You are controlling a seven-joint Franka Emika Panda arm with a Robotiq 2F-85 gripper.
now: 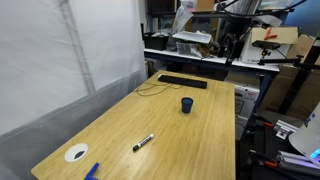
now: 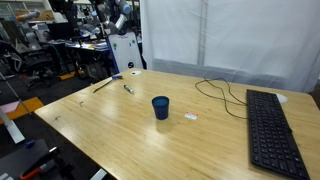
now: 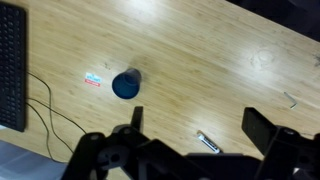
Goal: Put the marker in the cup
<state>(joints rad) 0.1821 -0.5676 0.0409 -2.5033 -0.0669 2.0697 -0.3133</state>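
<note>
The marker [image 1: 143, 143], black with a white section, lies flat on the wooden table [image 1: 190, 135]. It also shows in the other exterior view [image 2: 128, 88] and in the wrist view [image 3: 208, 144]. The small dark blue cup [image 1: 187, 104] stands upright near the table's middle, seen too in an exterior view [image 2: 160, 107] and in the wrist view [image 3: 126, 84]. My gripper [image 3: 198, 125] is open and empty, high above the table. In the wrist view the marker lies between its fingers, far below. Cup and marker are well apart.
A black keyboard [image 1: 182, 82] with a thin cable [image 2: 225, 95] lies at one end of the table. A white cable grommet [image 1: 76, 153] and a flat bright-blue object [image 1: 92, 171] sit near a table corner. A small label [image 3: 93, 78] lies beside the cup.
</note>
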